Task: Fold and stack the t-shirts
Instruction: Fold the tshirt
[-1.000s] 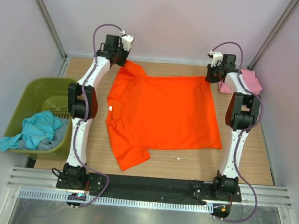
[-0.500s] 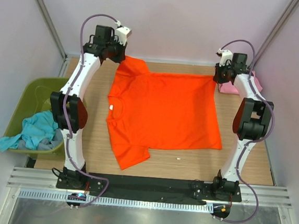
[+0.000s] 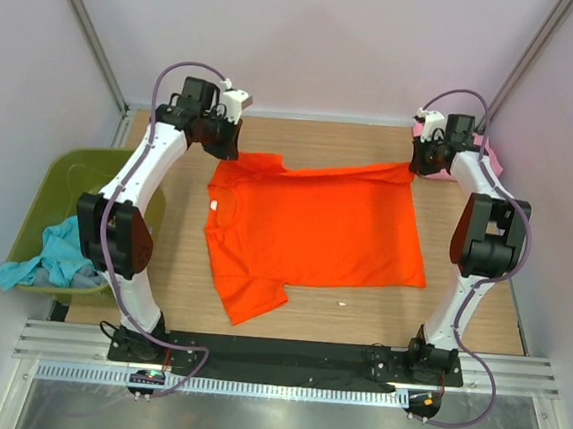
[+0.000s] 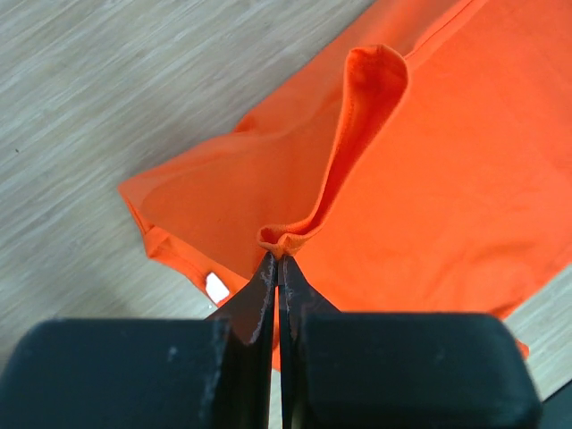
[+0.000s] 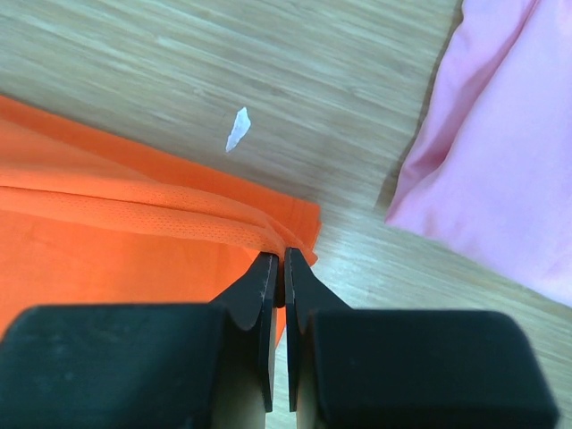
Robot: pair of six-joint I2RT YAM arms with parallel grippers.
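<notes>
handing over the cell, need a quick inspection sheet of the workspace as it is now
surface: wooden table
job's things: orange t-shirt spread out, far edge lifted; pink t-shirt far right; teal t-shirt in olive tub
clutter: small white scrap by the near hem
grippers: left gripper and right gripper shut on the orange t-shirt's far corners
cables: purple cables loop above both arms
surroundings: pale walls

I see the left gripper (image 4: 279, 261) with its fingers (image 4: 255, 308) pressed together on a pinched edge of the orange t-shirt (image 4: 429, 161). A fold of cloth rises from the pinch. The rest lies on the wooden tabletop (image 4: 98, 98), with a small white tag (image 4: 215, 287) near the fingers.
</notes>
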